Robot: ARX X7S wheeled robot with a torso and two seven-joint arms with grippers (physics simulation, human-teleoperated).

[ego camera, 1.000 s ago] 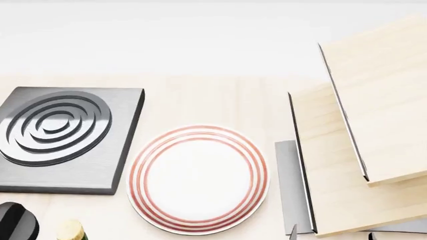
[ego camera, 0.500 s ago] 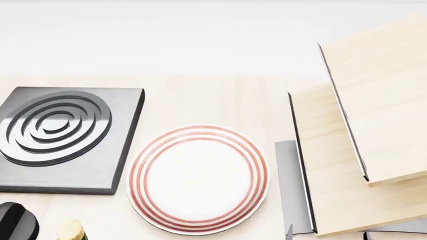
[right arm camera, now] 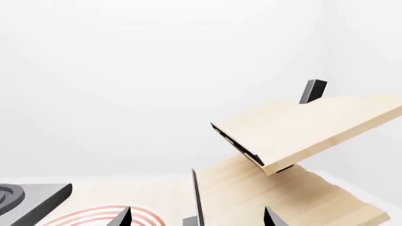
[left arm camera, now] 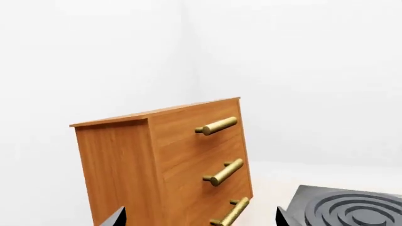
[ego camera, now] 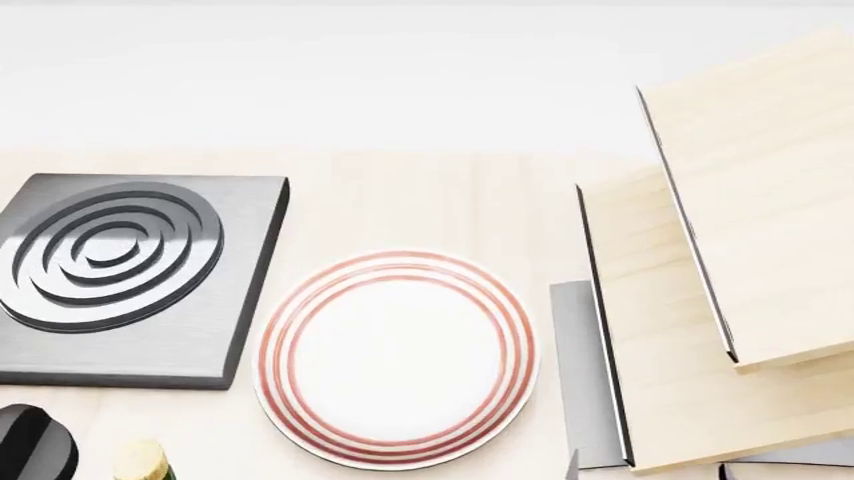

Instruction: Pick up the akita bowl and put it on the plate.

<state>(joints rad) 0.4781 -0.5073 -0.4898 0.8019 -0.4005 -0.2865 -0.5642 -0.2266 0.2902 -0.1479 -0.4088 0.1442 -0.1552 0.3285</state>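
The akita bowl is out of view in every frame. The plate (ego camera: 396, 358), white with red rings round its rim, lies flat on the pale wooden table near the front of the head view, and its edge (right arm camera: 94, 215) also shows low in the right wrist view. My left gripper (left arm camera: 201, 221) is open, with only its two dark fingertips (left arm camera: 116, 219) showing, wide apart and holding nothing. My right gripper (right arm camera: 196, 220) is open too, its fingertips (right arm camera: 122, 217) spread above the plate's edge and a wooden board.
A square grey stove burner (ego camera: 127, 270) with rings sits left of the plate. Slanted light-wood boards (ego camera: 747, 200) on grey brackets stand at the right. A brown drawer cabinet (left arm camera: 169, 160) with gold handles fills the left wrist view. A black rounded object (ego camera: 34, 445) is at front left.
The small dark tips at the bottom edge of the head view have slid slightly left and lower. The plate, burner and boards have not moved.
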